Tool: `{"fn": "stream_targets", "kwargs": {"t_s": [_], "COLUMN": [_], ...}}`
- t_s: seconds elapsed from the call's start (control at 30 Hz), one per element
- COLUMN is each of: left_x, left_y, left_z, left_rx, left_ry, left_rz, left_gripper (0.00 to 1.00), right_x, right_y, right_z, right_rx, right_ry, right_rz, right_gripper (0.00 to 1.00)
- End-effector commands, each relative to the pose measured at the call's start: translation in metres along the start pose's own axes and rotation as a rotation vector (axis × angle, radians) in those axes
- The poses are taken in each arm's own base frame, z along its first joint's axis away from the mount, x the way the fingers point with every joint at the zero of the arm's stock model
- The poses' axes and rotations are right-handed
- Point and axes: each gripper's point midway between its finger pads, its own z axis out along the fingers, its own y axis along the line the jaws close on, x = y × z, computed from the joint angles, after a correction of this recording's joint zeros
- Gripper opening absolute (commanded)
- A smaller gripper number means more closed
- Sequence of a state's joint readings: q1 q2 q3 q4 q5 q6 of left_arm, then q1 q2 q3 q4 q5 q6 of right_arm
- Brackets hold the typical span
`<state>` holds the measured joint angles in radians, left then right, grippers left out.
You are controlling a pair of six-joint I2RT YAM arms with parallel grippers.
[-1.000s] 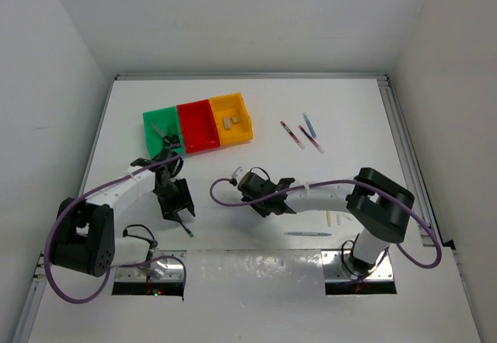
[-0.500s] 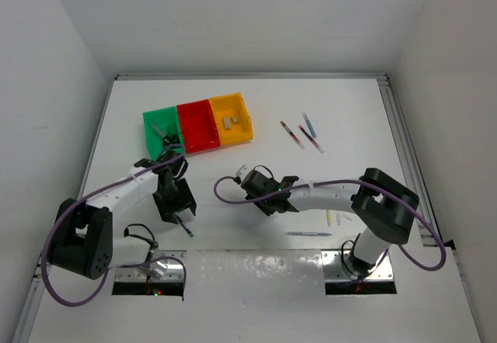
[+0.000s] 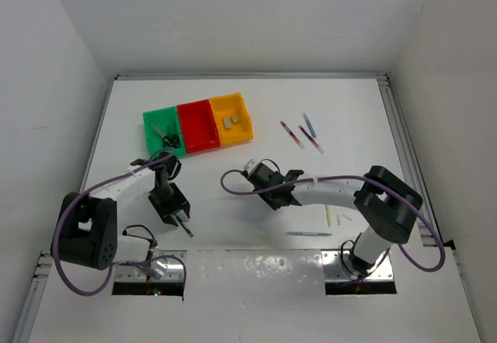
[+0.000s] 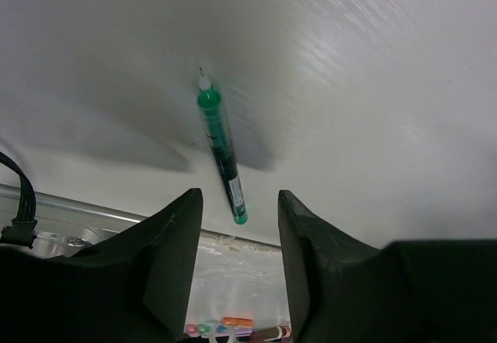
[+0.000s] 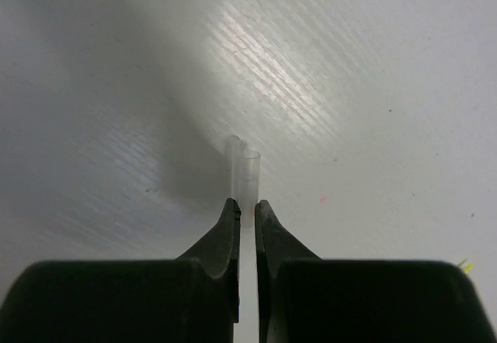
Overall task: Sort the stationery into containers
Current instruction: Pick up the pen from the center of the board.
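A dark teal pen (image 4: pixel 221 149) lies flat on the white table, seen near the front in the top view as the pen (image 3: pixel 185 228). My left gripper (image 4: pixel 239 203) hovers over its near end, open, fingers either side and not touching it; from above the left gripper (image 3: pixel 178 217) sits just behind the pen. My right gripper (image 5: pixel 245 207) is shut on a pale translucent stick (image 5: pixel 248 174), held above the table mid-scene as the right gripper (image 3: pixel 256 172). The containers stand at the back left: green (image 3: pixel 154 119), red (image 3: pixel 199 129), yellow-orange (image 3: pixel 242 128).
Small grey blocks (image 3: pixel 231 119) lie in the yellow-orange bin, dark scissors (image 3: pixel 172 138) in the green one. Red-white pens (image 3: pixel 293 134) and a blue pen (image 3: pixel 309 123) lie back right. Pale sticks (image 3: pixel 331 217) and a slim pen (image 3: pixel 308 234) lie front right. Purple cables (image 3: pixel 229 181) loop off both arms.
The right gripper has carried the pale stick a little rightward and farther back. The left gripper shifted slightly leftward, widening then narrowing its jaws over the teal pen.
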<state>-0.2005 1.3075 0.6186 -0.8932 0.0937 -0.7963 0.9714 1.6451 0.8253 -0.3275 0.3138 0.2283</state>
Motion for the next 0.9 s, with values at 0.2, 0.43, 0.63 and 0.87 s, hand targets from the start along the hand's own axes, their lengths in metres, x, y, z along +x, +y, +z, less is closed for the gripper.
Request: {"fn": "stream_targets", "kwargs": {"t_s": [0.2,0.43,0.63,0.87], "left_x": [-0.005,0.0,-0.027,-0.051], "left_y": [0.002,0.001,-0.059,-0.142], "left_z": [0.02,0.024,-0.01,-0.098], "left_rx": [-0.002,0.007,0.215,0.349], "left_ry": [0.05,0.062,-0.06,-0.386], "left_rz": [-0.024,0.01,0.252,0.916], "left_gripper": [0.26,0.02,0.0,0.0], "right_x": [-0.027,-0.03,-0.033,-0.049], "right_y": [-0.026,-0.033,-0.036,-0.052], "right_z": [-0.016,-0.015,-0.017,-0.036], "right_rx": [0.066,0.079,0.06,-0.107], "right_ry": [-0.054,-0.056,-0.056,-0.121], "right_rz": [0.038,0.049,0.068,0.155], "right_gripper": [0.0,0.0,0.0,0.0]}}
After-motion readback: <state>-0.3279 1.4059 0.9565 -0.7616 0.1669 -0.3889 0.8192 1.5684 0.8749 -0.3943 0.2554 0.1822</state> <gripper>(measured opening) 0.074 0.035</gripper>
